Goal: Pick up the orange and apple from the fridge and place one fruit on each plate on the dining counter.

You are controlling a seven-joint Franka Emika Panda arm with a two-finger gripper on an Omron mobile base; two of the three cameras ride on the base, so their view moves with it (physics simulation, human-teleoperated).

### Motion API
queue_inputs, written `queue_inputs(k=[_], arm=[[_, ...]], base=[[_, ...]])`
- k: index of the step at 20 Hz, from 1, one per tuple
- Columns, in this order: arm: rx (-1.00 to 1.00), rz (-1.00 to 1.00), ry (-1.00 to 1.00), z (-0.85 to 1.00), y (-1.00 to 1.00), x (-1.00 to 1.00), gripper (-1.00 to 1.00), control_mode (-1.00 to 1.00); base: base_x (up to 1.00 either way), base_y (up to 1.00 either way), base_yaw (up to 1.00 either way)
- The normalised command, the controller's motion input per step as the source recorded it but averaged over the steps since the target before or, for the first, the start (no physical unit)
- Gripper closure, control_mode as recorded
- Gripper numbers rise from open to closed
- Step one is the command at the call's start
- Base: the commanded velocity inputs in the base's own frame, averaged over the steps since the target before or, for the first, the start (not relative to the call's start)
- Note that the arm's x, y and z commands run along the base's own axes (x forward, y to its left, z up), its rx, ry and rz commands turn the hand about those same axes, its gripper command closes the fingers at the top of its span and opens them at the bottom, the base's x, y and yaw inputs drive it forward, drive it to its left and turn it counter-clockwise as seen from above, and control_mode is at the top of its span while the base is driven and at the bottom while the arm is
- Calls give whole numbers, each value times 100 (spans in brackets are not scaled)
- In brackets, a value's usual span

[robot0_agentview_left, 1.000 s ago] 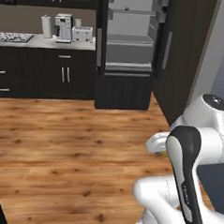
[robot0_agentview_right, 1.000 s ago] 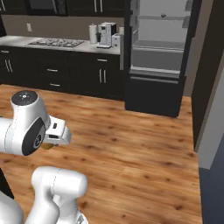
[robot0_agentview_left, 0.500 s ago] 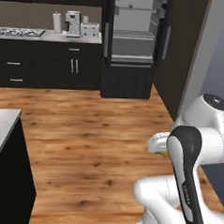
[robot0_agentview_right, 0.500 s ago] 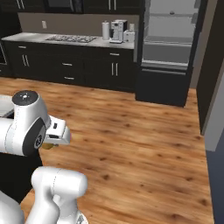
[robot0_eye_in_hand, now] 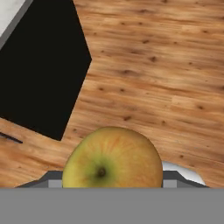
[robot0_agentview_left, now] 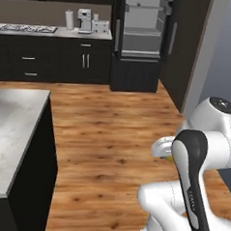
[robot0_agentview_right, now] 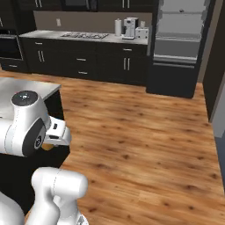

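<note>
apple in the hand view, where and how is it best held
The apple looks best pinched across its widest middle, one tool finger on each opposite side, coming along its stem-to-base axis. It is round and smooth, and the dimpled end faces the camera, so the sides give the steadiest contact.

Glossy white arm (robot0_agentview_left: 210, 138), rounded tube-like links, fat bulbous joints. Left base view: long black glossy inlay strip on the link at 5 o'clock, faint small pale marking on it, unreadable. Dark grey round cap on the top joint at 3 o'clock. Right base view: dark disc on the joint at 9 o'clock, white boxy flange beside it.
</note>
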Motion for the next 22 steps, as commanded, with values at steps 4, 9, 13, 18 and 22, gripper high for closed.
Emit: queue_inputs(k=[4, 9, 13, 18, 22], arm=[[0, 0, 0, 0, 0, 0, 100, 100], [0, 0, 0, 0, 0, 0, 100, 100], [0, 0, 0, 0, 0, 0, 100, 100], [0, 0, 0, 0, 0, 0, 100, 100], [0, 0, 0, 0, 0, 0, 100, 100]], base=[[-97, 66, 0], [-70, 77, 0], [-40, 92, 0], [-9, 98, 0], [-8, 96, 0]])
